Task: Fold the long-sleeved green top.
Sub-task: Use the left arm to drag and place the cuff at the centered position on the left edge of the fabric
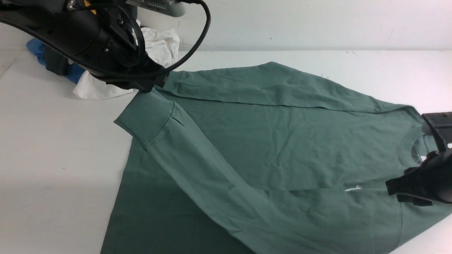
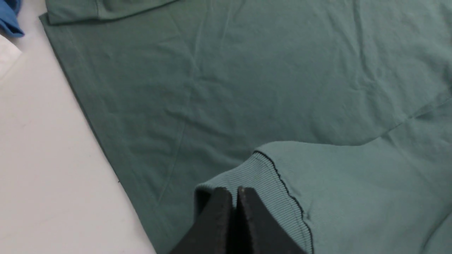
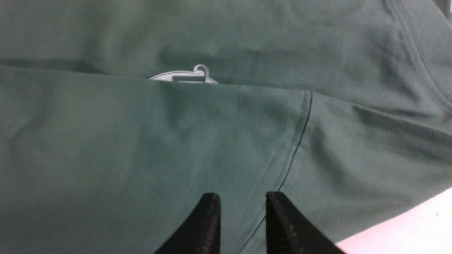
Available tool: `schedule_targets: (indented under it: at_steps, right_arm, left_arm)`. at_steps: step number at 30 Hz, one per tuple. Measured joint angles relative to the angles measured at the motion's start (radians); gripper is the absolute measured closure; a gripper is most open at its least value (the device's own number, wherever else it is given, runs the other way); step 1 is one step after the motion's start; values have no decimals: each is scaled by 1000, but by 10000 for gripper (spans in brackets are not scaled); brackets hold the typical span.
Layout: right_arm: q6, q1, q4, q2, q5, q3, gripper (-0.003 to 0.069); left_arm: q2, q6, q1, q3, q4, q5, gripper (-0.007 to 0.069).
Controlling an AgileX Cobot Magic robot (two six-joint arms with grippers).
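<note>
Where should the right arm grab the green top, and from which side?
Probably the shoulder edge beside the seam of the green top, close to the right gripper. Come in from the table on the robot's right: the cloth lies flat, so only that free edge lets the open jaws pinch.

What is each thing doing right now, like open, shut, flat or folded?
green top, lying flat, one sleeve folded in
near sleeve, held up slanting across the body
cuff, pinched at its edge
far sleeve, folded flat across the body
left gripper, shut on the cuff
right gripper, open over the shoulder seam
white cloth, crumpled
blue cloth, bunched up
</note>
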Motion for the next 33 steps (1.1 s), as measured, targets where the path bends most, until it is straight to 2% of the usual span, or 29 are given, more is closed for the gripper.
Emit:
schedule_targets:
  at_steps: [3, 5, 9, 14, 16, 19, 20, 22, 24, 27, 33]
  right_arm:
    - [88, -21, -71, 87, -88, -1, 341]
    - [139, -25, -121, 130, -131, -2, 313]
    - [217, -28, -205, 211, -204, -2, 296]
    - [244, -30, -223, 271, -262, -3, 298]
    - [245, -31, -225, 277, -273, -7, 314]
    - [245, -31, -229, 280, -278, -10, 382]
    - [245, -31, -234, 280, -278, -10, 453]
    - [245, -31, -235, 280, -278, -10, 498]
    - [245, -31, -243, 277, -259, -11, 615]
    - [245, -31, -261, 250, -209, -11, 650]
    - [249, -47, -305, 120, -28, -44, 656]
  left_arm:
    - [11, 1, 0, -1, 27, 0, 631]
    - [18, 1, 0, -1, 45, 1, 631]
    - [26, 1, 0, -1, 65, 1, 631]
    - [45, 1, 0, -1, 69, 1, 631]
    - [55, 1, 0, -1, 69, 1, 631]
    - [75, 0, 0, -1, 70, -4, 631]
    - [85, 0, 0, -1, 70, -12, 631]
    - [90, 0, 0, -1, 70, -20, 631]
    - [96, 0, 0, -1, 70, -42, 631]
    - [99, -1, 0, -1, 72, -70, 631]
    - [132, -3, 2, -1, 118, -159, 631]
